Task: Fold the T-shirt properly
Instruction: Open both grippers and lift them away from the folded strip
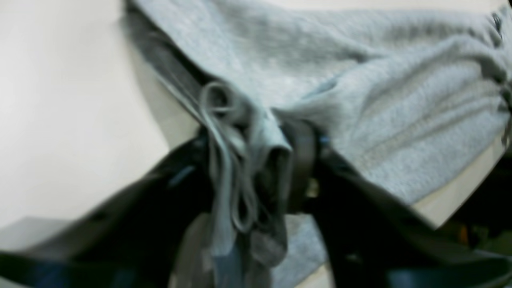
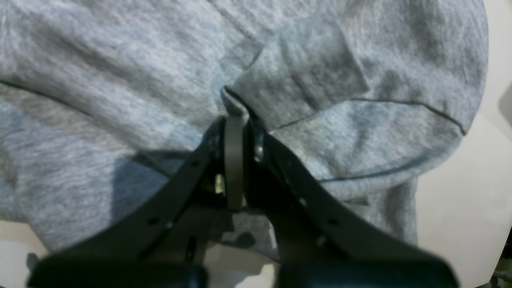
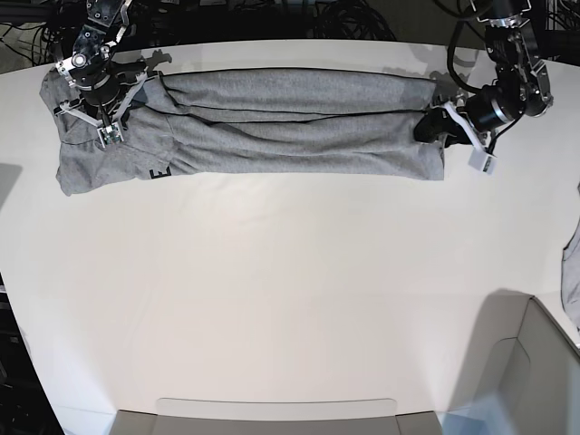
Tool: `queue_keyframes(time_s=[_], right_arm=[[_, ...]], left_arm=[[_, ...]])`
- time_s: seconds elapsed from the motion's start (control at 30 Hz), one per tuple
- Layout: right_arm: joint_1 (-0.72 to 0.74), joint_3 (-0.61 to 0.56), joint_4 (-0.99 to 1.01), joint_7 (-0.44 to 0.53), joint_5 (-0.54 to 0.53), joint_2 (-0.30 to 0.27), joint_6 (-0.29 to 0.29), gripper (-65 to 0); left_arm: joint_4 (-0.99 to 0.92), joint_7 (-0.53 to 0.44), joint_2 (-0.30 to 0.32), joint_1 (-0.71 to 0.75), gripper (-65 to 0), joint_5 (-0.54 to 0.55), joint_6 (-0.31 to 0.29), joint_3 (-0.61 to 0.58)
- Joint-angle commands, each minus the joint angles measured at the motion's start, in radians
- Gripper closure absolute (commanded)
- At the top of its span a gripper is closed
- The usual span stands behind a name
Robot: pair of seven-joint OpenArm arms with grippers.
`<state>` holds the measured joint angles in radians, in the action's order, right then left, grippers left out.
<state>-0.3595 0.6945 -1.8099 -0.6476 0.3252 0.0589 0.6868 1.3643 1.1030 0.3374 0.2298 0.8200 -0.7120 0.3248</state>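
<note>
The heather-grey T-shirt lies along the far side of the white table as a long band folded lengthwise, with a small dark mark near its lower left edge. At the band's left end, my right gripper is shut on a pinched fold of the cloth; the right wrist view shows its fingertips together. My left gripper is at the band's right end. In the blurred left wrist view its jaws stand apart, and a bunched hem of the T-shirt sits between them.
Another grey garment hangs in at the right edge. A grey bin stands at the near right corner, and a flat grey tray edge runs along the front. Dark cables lie behind the table.
</note>
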Motion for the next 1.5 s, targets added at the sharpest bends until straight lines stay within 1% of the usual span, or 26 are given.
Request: queue_keyframes(time_s=[0.0, 0.07, 0.1, 0.17, 0.23, 0.27, 0.4, 0.43, 0.5, 0.57, 0.63, 0.73, 0.77, 0.9, 1.0, 1.07, 1.13, 1.2, 1.27, 1.43, 1.47], right_arm=[[0.010, 0.000, -0.011, 0.004, -0.002, -0.006, 0.011, 0.0], [0.024, 0.003, -0.011, 0.004, -0.002, -0.006, 0.011, 0.0], [0.026, 0.004, -0.011, 0.004, -0.002, -0.006, 0.011, 0.0], [0.033, 0.004, -0.014, 0.001, -0.002, -0.003, 0.011, 0.0], [0.033, 0.004, -0.015, 0.002, -0.004, -0.001, 0.011, 0.0], [0.033, 0.004, -0.015, 0.004, -0.005, 0.000, 0.011, -1.0], [0.033, 0.003, -0.026, 0.004, -0.008, 0.005, 0.011, -13.6], [0.033, 0.003, -0.032, 0.004, -0.008, 0.005, 0.011, -16.4], [0.032, 0.003, -0.047, 0.004, -0.008, 0.015, 0.011, -20.5], [0.033, 0.006, -0.078, 0.004, -0.008, 0.034, 0.011, -23.2], [0.033, 0.006, -0.107, -0.001, -0.008, 0.052, 0.011, -23.8], [0.033, 0.006, -0.143, 0.002, -0.008, 0.086, 0.011, -23.8], [0.033, 0.006, -0.149, 0.002, -0.008, 0.091, 0.011, -23.8], [0.055, 0.021, -0.161, -0.001, -0.031, 0.095, 0.011, -23.8], [0.092, 0.103, -0.163, -0.001, -0.091, 0.095, 0.011, -23.8], [0.122, 0.161, -0.163, -0.001, -0.117, 0.095, 0.011, -23.8], [0.156, 0.218, -0.159, -0.001, -0.133, 0.092, 0.011, -23.8], [0.181, 0.244, -0.158, -0.001, -0.130, 0.091, 0.011, -23.8], [0.192, 0.250, -0.156, -0.001, -0.128, 0.091, 0.011, -23.8], [0.193, 0.245, -0.156, -0.001, -0.128, 0.092, 0.011, -23.8], [0.193, 0.245, -0.156, -0.001, -0.128, 0.094, 0.011, -23.8]], left_arm=[[-0.010, 0.088, -0.004, 0.013, -15.8, -0.074, 0.014, -0.022], [-0.012, 0.088, -0.007, 0.007, -3.9, -0.074, 0.014, -0.020], [-0.015, 0.088, -0.007, 0.007, 0.0, -0.074, 0.014, -0.019], [-0.035, 0.088, -0.002, 0.006, 0.0, -0.074, 0.014, -0.013], [-0.043, 0.088, -0.002, 0.000, 0.0, -0.074, 0.014, 0.030], [-0.044, 0.091, -0.001, -0.013, 0.0, -0.074, 0.014, 0.060], [-0.046, 0.102, 0.002, -0.034, 0.0, -0.075, 0.014, 0.168], [-0.046, 0.102, 0.015, -0.036, 0.0, -0.075, 0.014, 0.185], [-0.046, 0.091, 0.039, -0.036, 0.0, -0.075, 0.014, 0.196], [-0.046, 0.088, 0.047, -0.045, 0.0, -0.075, 0.014, 0.202], [-0.046, 0.088, 0.068, -0.077, 0.0, -0.075, 0.014, 0.202], [-0.046, 0.088, 0.071, -0.112, 0.0, -0.075, 0.014, 0.202], [-0.046, 0.088, 0.073, -0.119, 0.0, -0.075, 0.014, 0.202], [-0.046, 0.099, 0.124, -0.152, 0.0, -0.075, 0.014, 0.204], [-0.046, 0.102, 0.173, -0.169, 0.0, -0.075, 0.014, 0.207], [-0.044, 0.105, 0.200, -0.177, 0.0, -0.072, 0.014, 0.230], [-0.041, 0.157, 0.211, -0.178, 0.0, -0.072, 0.014, 0.288], [-0.003, 0.219, 0.211, -0.198, 0.0, -0.069, 0.014, 0.322], [0.083, 0.285, 0.205, -0.220, 0.0, -0.069, 0.014, 0.345], [0.304, 0.293, 0.093, -0.215, 0.0, -0.072, 0.014, 0.343], [0.327, 0.293, 0.068, -0.201, 0.0, -0.072, 0.033, 0.342]])
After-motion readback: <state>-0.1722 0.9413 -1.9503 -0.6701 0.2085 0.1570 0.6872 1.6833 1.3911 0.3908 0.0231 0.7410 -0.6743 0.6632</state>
